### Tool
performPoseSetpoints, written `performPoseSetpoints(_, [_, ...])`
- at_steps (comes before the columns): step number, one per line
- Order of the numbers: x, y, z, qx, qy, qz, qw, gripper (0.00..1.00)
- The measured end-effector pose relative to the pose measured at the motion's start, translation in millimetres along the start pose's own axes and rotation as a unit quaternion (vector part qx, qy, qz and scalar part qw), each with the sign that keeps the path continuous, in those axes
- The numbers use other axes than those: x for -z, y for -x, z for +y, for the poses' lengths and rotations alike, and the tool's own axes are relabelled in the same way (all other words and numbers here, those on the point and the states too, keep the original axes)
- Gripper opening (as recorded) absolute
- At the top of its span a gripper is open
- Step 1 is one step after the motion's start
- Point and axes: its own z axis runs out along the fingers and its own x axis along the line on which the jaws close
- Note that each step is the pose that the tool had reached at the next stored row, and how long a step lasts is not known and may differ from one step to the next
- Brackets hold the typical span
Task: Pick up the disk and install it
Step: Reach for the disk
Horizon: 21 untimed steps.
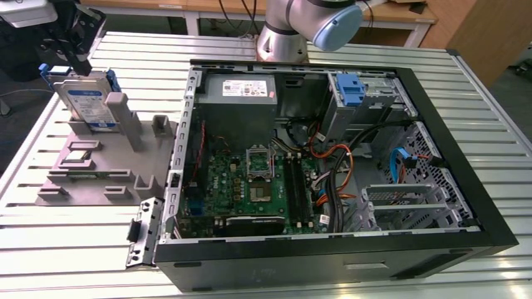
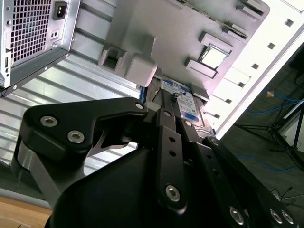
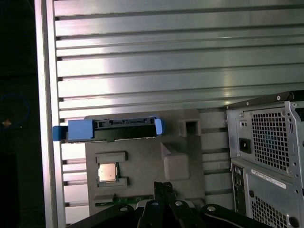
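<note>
Your gripper (image 1: 73, 57) hangs over the far corner of the worktop (image 1: 75, 230) on the exterior view's left, directly above the disk (image 1: 90, 103). The disk stands on edge in a slot of the grey fixture (image 1: 91, 184), its label face toward the exterior camera. The open computer case (image 1: 486, 212) lies well apart on the exterior view's right.

What you want lies straight below the jaws, on the tool's own approach line. Its upper edge runs across the exterior view from left to right with a blue carrier rail at each end. The gripper sits over about the middle of that edge.

The first wrist view gives you what the exterior view cannot. It shows the disk (image 3: 124, 129) edge-on as a long narrow strip, so you can read the line of that edge against the fixture (image 3: 142, 152). A processor chip (image 3: 108, 172) rests in a neighbouring pocket.

The second wrist view looks along the gripper (image 2: 166, 107). Its black linkage ends just at the disk (image 2: 186, 103), beside a grey post (image 2: 140, 66) of the fixture.

You cannot tell from these views whether the jaws are released or clenched, or whether they touch the disk. By the look of it, the disk sits in its slot, not yet lifted.
</note>
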Motion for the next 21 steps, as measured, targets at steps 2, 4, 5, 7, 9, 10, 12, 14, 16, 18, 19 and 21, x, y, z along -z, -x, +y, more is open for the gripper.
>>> performPoseSetpoints(2, [0.0, 0.0, 0.0, 0.000, 0.0000, 0.0000, 1.0000, 0.11])
performPoseSetpoints(4, [0.0, 0.0, 0.1, 0.000, 0.0000, 0.0000, 1.0000, 0.11])
performPoseSetpoints(5, [0.0, 0.0, 0.1, 0.000, 0.0000, 0.0000, 1.0000, 0.11])
performPoseSetpoints(7, [0.0, -0.1, 0.1, 0.000, 0.0000, 0.0000, 1.0000, 0.11])
performPoseSetpoints(9, [-0.2, -1.3, 0.0, 0.000, 0.0000, 0.0000, 1.0000, 0.11])
performPoseSetpoints(10, [-0.4, -2.2, -0.1, 0.000, 0.0000, 0.0000, 1.0000, 0.11])
performPoseSetpoints(12, [-0.7, -4.6, -0.3, 0.000, -0.0001, 0.0000, 1.0000, 0.11])
performPoseSetpoints(14, [-1.4, -7.2, -0.6, 0.000, 0.0000, 0.0000, 1.0000, 0.11])
performPoseSetpoints(16, [-2.4, -9.1, -0.8, 0.000, 0.0000, -0.0001, 1.0000, 0.11])
performPoseSetpoints(18, [-3.1, -10.4, -1.0, 0.000, 0.0000, -0.0001, 1.0000, 0.11])
performPoseSetpoints(19, [-3.1, -10.5, -1.0, 0.000, 0.0000, -0.0001, 1.0000, 0.11])
performPoseSetpoints(21, [-3.1, -11.0, -1.0, 0.000, 0.0000, 0.0000, 1.0000, 0.11])
